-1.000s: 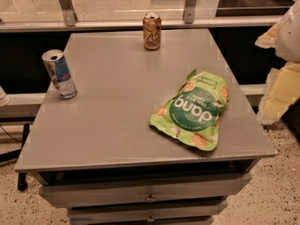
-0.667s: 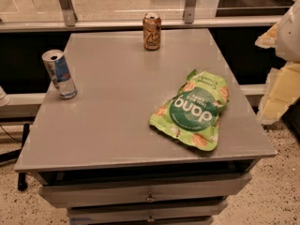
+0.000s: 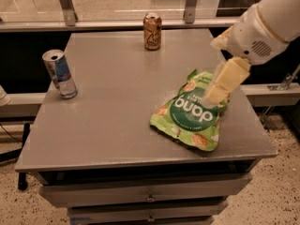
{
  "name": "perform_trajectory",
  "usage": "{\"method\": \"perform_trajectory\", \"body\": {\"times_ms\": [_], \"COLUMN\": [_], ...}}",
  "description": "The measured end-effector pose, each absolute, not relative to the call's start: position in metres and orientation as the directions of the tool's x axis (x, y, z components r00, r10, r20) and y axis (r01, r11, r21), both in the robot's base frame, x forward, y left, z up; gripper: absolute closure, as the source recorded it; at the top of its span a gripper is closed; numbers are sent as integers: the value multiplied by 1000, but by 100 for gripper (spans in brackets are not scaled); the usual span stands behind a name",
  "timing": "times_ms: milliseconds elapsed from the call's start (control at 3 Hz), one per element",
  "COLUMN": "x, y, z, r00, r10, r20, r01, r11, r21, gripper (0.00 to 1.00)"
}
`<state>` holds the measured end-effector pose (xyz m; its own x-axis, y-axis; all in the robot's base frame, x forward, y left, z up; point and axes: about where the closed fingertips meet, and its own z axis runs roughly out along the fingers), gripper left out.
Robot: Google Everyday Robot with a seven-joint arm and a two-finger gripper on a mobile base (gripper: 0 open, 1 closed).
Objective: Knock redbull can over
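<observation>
Standing upright near the left edge of the grey table, the redbull can is seen well apart from everything else. A brown can is set at the far edge. A green snack bag is laid toward the right front corner. The gripper is held over that bag; it is open.

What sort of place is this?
Probably an office or lab test area: a grey drawer-fronted table, speckled hard floor, metal posts of a partition behind. The gripper hangs over the green chip bag.
</observation>
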<state>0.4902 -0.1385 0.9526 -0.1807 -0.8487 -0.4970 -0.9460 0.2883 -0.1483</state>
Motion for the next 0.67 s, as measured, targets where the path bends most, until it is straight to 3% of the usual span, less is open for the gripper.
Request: {"method": "perform_trajectory", "body": {"times_ms": [667], "x": [537], "y": [2], "z": [954], "r00": [-36], "r10": [-638], "r20": [-770], "r01": [-970], "r11": [207], "r21": [-126], "gripper": [0]}}
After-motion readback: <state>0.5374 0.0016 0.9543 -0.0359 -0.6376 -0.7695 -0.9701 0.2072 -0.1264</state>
